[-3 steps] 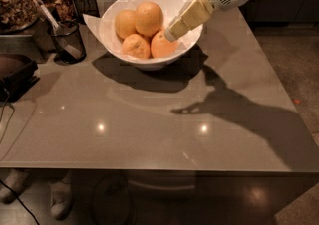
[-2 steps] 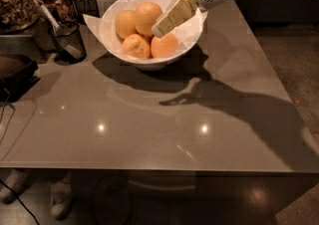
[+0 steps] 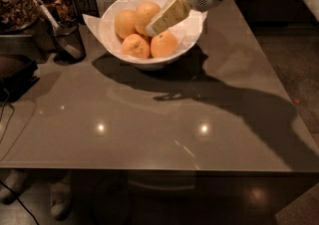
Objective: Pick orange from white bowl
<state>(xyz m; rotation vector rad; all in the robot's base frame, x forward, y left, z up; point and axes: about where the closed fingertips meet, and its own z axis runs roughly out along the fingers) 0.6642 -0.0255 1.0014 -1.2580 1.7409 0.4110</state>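
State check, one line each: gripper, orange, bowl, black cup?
gripper: reaching over the bowl, tip above the orange.
orange: resting in the bowl, not lifted.
white bowl: upright on the table, paper-lined, four fruits inside.
black cup: upright, apart from the bowl.

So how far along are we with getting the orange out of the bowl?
Under way: the reach. The gripper is above the white bowl, angled down across the orange at the back. In hand: lining up the grasp; no fruit is visibly held. Left: gripping and lifting the orange clear. All four fruits sit in the bowl, none raised.
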